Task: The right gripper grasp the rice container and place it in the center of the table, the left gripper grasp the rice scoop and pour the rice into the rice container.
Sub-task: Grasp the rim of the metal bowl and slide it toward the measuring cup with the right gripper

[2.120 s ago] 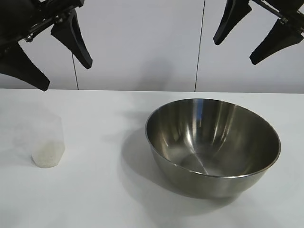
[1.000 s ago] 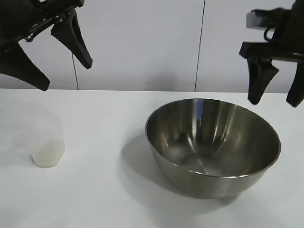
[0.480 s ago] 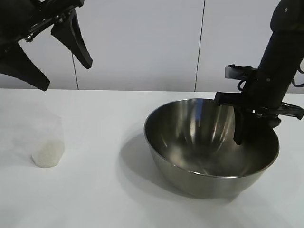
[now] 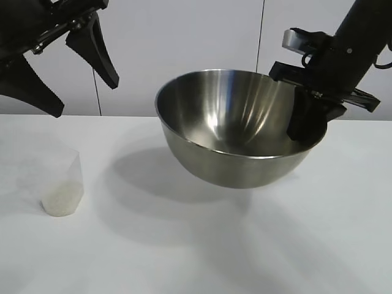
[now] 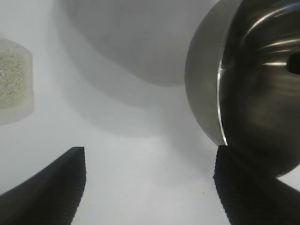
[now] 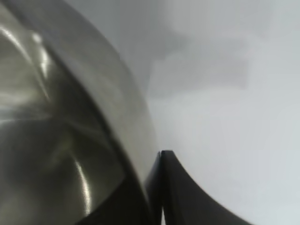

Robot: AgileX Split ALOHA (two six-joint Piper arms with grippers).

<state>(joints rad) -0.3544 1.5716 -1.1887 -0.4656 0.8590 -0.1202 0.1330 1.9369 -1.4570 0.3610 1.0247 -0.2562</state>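
The right gripper [image 4: 309, 113], at the upper right of the frame, has its fingers clenched on the thin rim of the rice container [image 4: 236, 125] and holds it clear of the worktop [image 4: 184, 245], the bowl tipped so that its open mouth leans toward the onlooker. One finger shows dark inside the bowl on its right side, and in the right wrist view the steel wall runs straight into the pinch, which looks like a rim grip chosen because the bowl is far too wide to span. It hangs a little right of the frame's middle, its shadow spread on the white surface below, apparently on its way to the centre. The container is a large round stainless-steel bowl, dull and brushed, empty inside. At the upper left the left gripper [image 4: 61, 67] hangs above the worktop with its fingers released and spread wide, holding nothing, seemingly waiting its turn. Below it, at the lower left, the rice scoop [image 4: 61, 184] stands upright, a small clear plastic cup with the rice [image 4: 61, 201] lying white in its bottom.
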